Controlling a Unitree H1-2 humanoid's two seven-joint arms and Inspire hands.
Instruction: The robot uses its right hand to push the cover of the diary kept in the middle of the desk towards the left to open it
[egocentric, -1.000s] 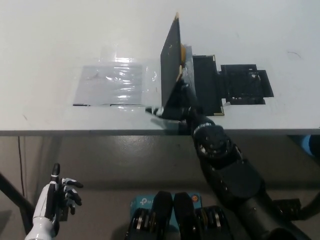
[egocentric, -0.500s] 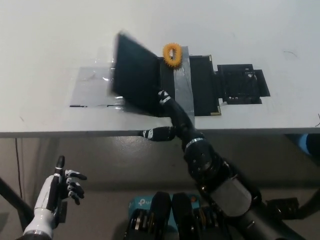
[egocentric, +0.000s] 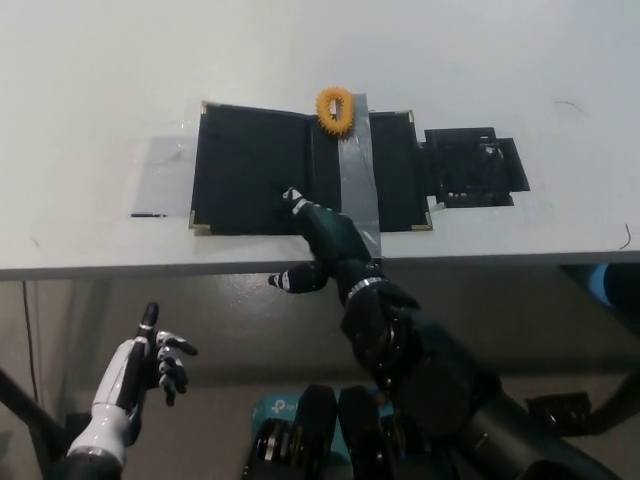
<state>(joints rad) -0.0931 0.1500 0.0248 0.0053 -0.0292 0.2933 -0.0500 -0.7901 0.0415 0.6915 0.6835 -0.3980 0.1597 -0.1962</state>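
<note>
The black diary (egocentric: 300, 168) lies open and flat in the middle of the white desk (egocentric: 90, 70). Its cover (egocentric: 250, 165) rests on the left side. A grey tape strip (egocentric: 357, 170) runs down the diary's right half, and an orange spiky ring (egocentric: 334, 110) sits at its top edge. My black right hand (egocentric: 322, 240) reaches over the desk's front edge, mostly closed, with fingertips (egocentric: 292, 197) resting on the cover's lower right part. My white left hand (egocentric: 150, 365) hangs open below the desk at the lower left.
A black flat panel (egocentric: 470, 165) lies just right of the diary. A clear plastic sheet (egocentric: 165, 175) sticks out from under the cover on the left. The desk's front edge (egocentric: 100, 268) runs across the middle of the picture.
The cover has swung from upright over to the left and now lies flat. My right hand followed it leftward. The camera view shifted slightly.
</note>
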